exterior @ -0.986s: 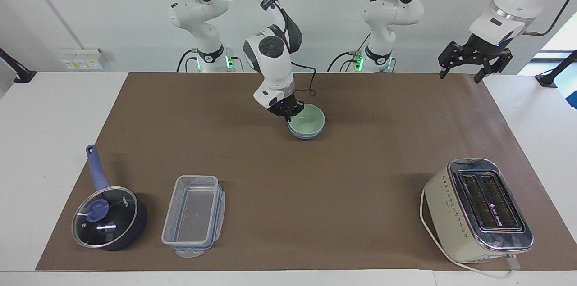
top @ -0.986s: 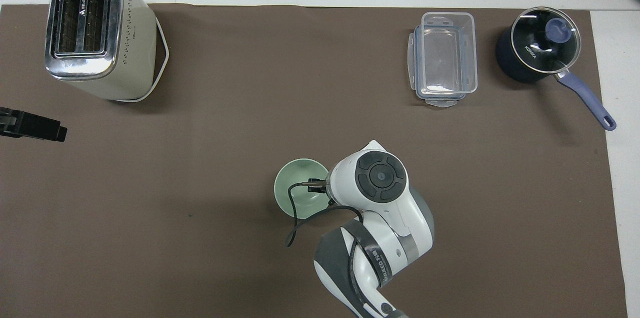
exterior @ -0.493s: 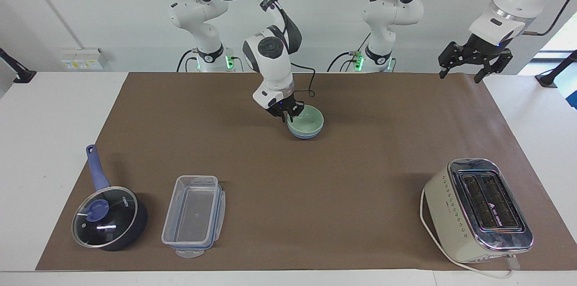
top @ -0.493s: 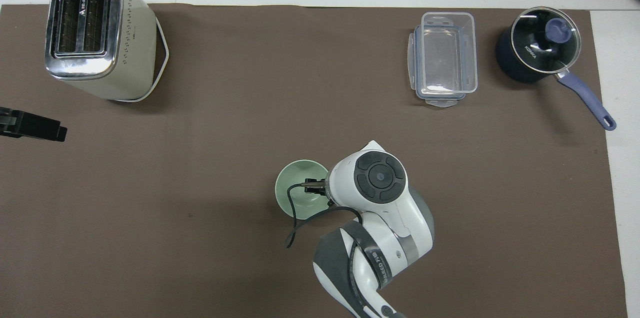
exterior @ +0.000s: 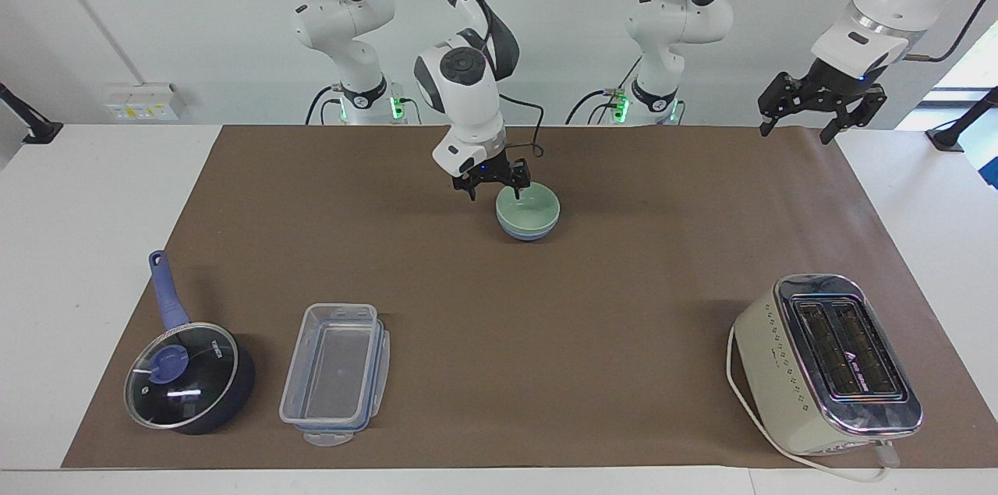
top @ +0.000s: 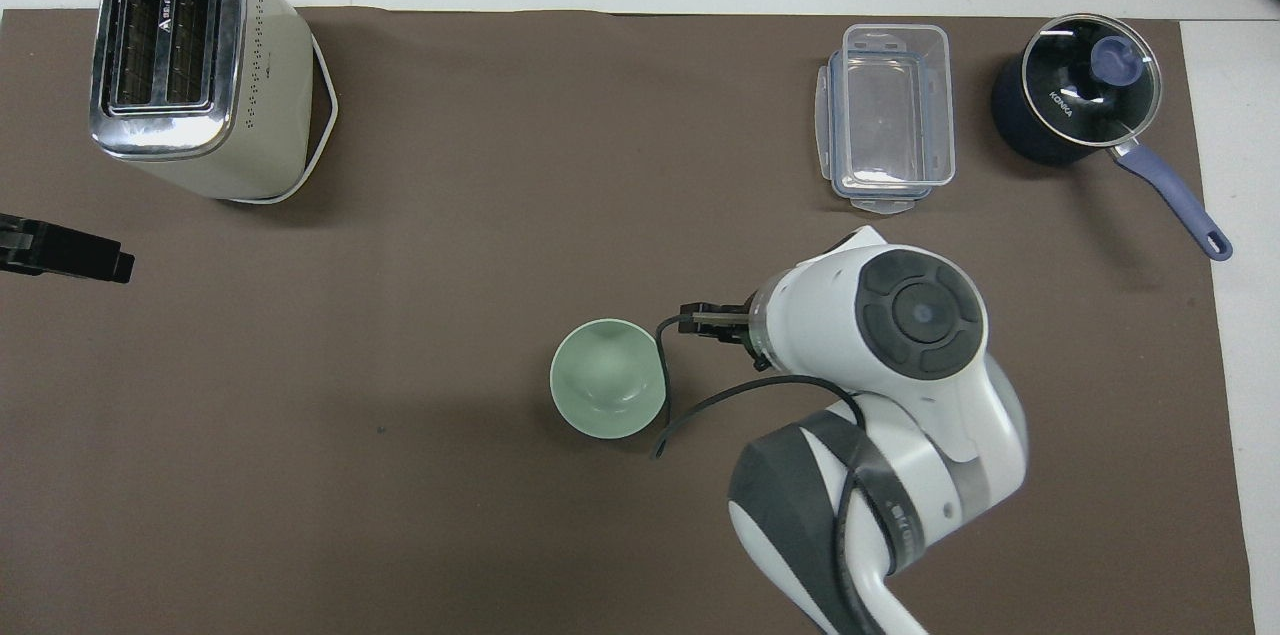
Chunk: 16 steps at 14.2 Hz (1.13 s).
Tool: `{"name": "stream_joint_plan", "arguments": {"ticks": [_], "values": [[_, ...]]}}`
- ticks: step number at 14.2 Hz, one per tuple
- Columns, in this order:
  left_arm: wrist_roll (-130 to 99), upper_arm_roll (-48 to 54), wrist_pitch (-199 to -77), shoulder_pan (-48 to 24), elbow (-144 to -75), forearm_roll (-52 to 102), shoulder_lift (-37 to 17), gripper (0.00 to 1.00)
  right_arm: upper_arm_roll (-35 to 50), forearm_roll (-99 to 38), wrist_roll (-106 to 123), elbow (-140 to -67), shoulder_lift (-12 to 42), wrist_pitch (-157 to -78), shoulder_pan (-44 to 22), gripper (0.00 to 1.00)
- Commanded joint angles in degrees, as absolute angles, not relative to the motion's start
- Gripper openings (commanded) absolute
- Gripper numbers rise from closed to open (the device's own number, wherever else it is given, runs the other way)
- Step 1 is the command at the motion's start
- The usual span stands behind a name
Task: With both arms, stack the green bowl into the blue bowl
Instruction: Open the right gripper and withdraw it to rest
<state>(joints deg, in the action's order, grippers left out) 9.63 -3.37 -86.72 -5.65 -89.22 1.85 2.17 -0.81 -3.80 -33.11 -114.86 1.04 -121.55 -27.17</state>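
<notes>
The green bowl [exterior: 529, 208] sits upright, mouth up, nested in the blue bowl [exterior: 530, 231] near mid-mat, closer to the robots than the toaster [exterior: 826, 362]. The right gripper [exterior: 493, 185] hangs well above the mat beside the stack, fingers spread, holding nothing, wrist pointing down. The left gripper [exterior: 819, 101] waits raised over the mat's side edge, fingers apart.

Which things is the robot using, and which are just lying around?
For the job:
green bowl, nested in the blue bowl
right pincer, open, up beside the bowls
left pincer, open, waiting at the left arm's end

Just lying about:
toaster
clear box
saucepan
</notes>
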Motion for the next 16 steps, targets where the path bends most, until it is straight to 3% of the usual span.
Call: {"name": "stream_joint_plan", "arguments": {"ticks": [1,7,16], "values": [[9.32,-3.08,-85.78,-4.92,-89.47,2.72,2.90,1.00,-0.35,-2.11,-31.47,-109.88,0.36,-116.56,-22.69,1.00],[9.32,-3.08,-85.78,-4.92,-89.47,2.72,2.81,1.00,-0.53,-1.23,-22.77,-103.55,-5.70,-103.56,-13.81,1.00],[9.32,-3.08,-85.78,-4.92,-89.47,2.72,2.90,1.00,-0.70,-1.14,-10.56,-90.28,-6.94,-84.83,-1.86,1.00]]}}
